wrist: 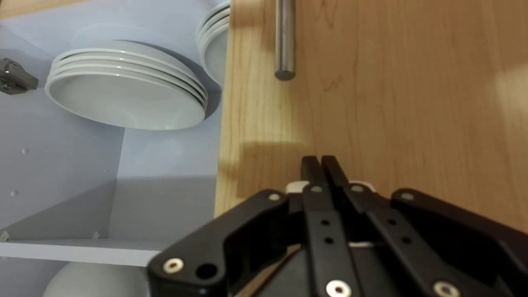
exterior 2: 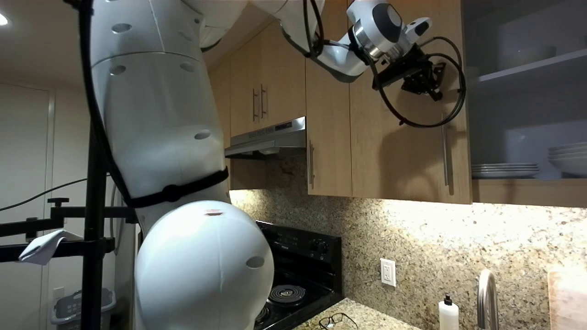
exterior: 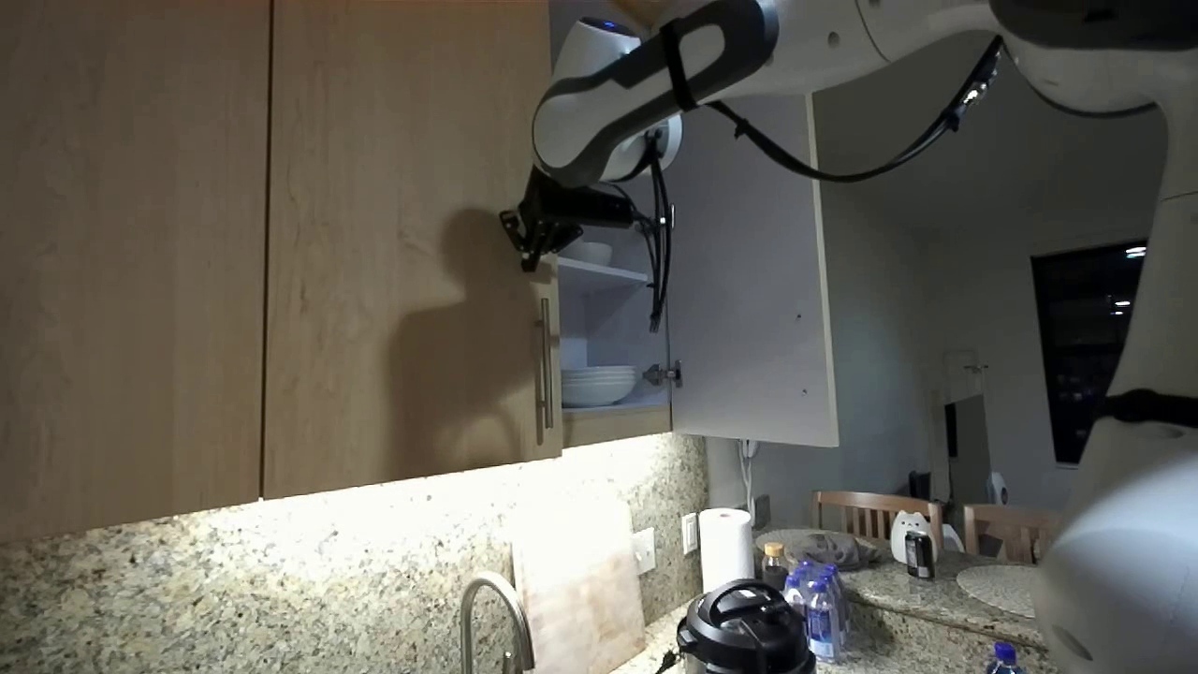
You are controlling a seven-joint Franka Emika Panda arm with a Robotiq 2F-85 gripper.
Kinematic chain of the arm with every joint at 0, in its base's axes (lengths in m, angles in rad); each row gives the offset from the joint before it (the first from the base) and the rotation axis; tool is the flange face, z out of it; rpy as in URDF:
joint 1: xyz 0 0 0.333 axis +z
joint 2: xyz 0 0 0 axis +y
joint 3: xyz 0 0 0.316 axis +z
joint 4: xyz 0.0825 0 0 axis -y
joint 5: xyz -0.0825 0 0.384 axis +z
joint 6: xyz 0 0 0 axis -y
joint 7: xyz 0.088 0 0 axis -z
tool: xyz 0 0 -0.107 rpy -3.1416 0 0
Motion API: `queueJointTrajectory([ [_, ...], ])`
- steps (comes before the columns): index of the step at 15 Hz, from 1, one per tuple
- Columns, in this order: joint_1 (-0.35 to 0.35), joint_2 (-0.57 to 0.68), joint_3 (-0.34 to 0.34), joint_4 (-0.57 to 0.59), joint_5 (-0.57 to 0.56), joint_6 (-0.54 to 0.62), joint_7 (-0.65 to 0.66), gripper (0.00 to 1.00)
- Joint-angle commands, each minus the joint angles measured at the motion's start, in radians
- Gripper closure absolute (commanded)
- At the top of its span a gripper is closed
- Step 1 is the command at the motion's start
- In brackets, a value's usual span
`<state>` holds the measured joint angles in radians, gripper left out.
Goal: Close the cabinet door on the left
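The cabinet door (exterior: 346,281) is a tall light wood-grain panel with a long vertical metal bar handle (exterior: 547,365). The door (exterior 2: 412,156) and handle (exterior 2: 445,151) also show in the other exterior picture. The door stands about flush with the wood panel beside it. My gripper (exterior: 520,243) is at the door's handle-side edge, above the handle, also seen in an exterior view (exterior 2: 438,83). In the wrist view the gripper's fingertips (wrist: 320,161) are together and empty, pointing at the door (wrist: 412,103) near the handle's end (wrist: 285,49). I cannot tell whether they touch it.
A white-faced door (exterior: 749,281) stands open beside the cabinet's open compartment. White bowls (exterior: 599,386) and plates (exterior 2: 504,170) sit inside, under a shelf (wrist: 74,251). A faucet (exterior: 496,599), a black-lidded pot (exterior: 749,627) and a range hood (exterior 2: 270,135) are around.
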<state>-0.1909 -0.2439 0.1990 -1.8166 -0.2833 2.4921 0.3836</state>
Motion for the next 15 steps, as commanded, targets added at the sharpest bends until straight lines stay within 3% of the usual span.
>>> queueJointTrajectory([
  [1,0.037,0.068,-0.032,0.083,-0.026,-0.063,0.019,0.93],
  [10,0.107,0.144,-0.097,0.171,-0.011,-0.149,0.006,0.93],
  [15,0.134,0.123,-0.110,0.147,-0.031,-0.196,0.004,0.93],
])
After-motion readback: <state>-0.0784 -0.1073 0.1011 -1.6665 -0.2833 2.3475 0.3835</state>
